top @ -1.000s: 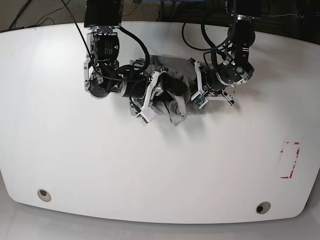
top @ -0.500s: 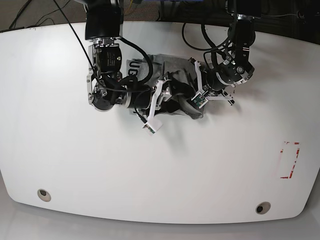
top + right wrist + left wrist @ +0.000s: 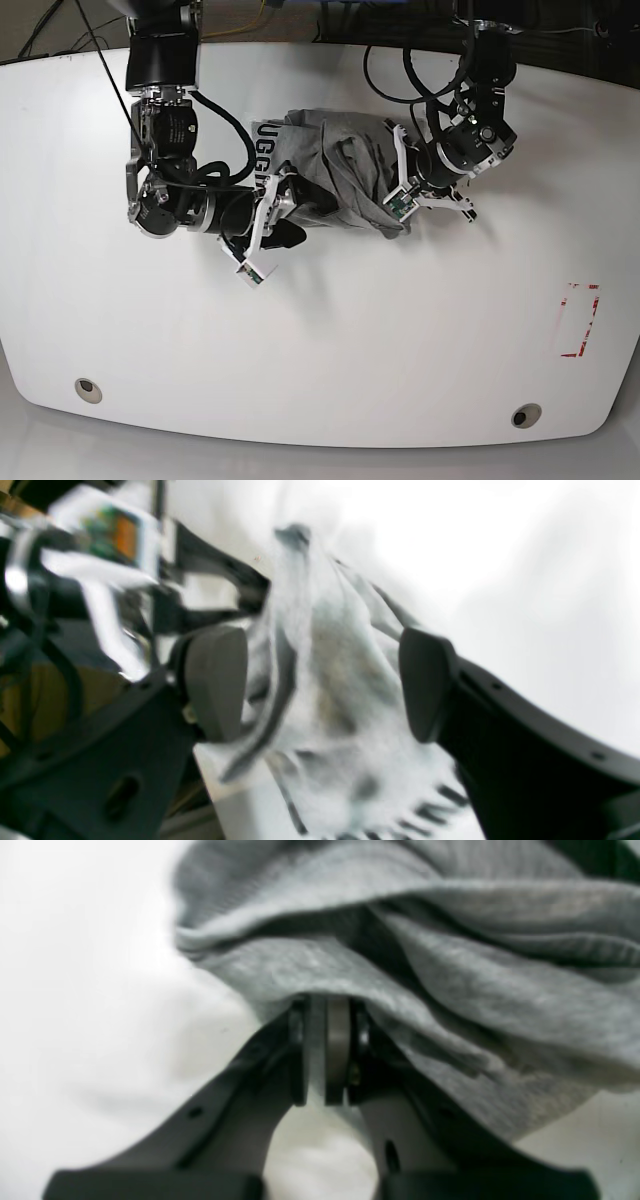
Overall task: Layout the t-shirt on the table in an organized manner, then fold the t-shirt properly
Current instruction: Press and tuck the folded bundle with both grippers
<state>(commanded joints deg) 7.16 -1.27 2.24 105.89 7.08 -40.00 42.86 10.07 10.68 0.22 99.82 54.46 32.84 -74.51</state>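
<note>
Robot lab (white table (image 3: 320,340), cables (image 3: 385,75))

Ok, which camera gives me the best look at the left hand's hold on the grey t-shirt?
Left wrist: the left hand is shut on a fold of the grey cotton t-shirt. Base shows it small; right wrist is blurred.

Bright, glary; blurred wrist views
</note>
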